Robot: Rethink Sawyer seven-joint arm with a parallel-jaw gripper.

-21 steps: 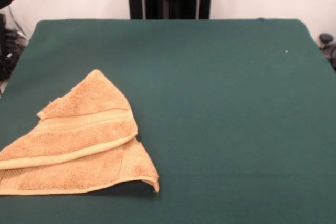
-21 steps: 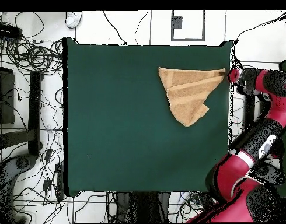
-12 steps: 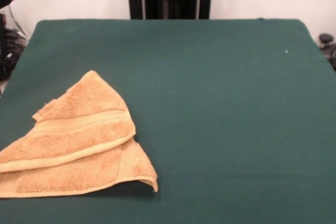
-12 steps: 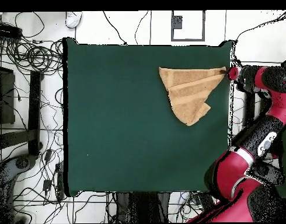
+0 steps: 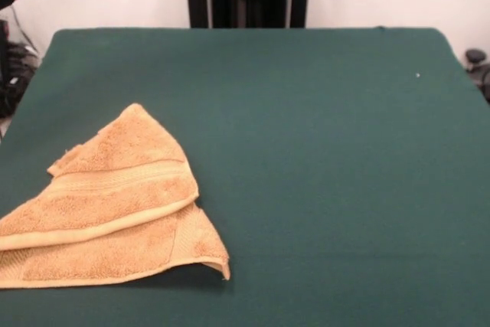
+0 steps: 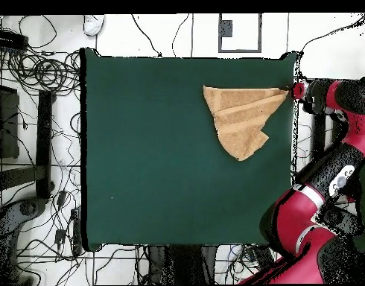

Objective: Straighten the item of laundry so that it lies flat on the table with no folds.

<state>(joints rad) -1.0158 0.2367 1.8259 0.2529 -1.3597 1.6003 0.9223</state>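
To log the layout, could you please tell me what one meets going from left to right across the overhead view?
Cables on the floor → bare green table → folded towel → robot arm's end at the table's edge.

Red arm (image 6: pixel 319 216) with black joints and a grey band.

Bright even light, sharp focus, no glare, thin soft shadow beneath towel (image 5: pixel 115 204)
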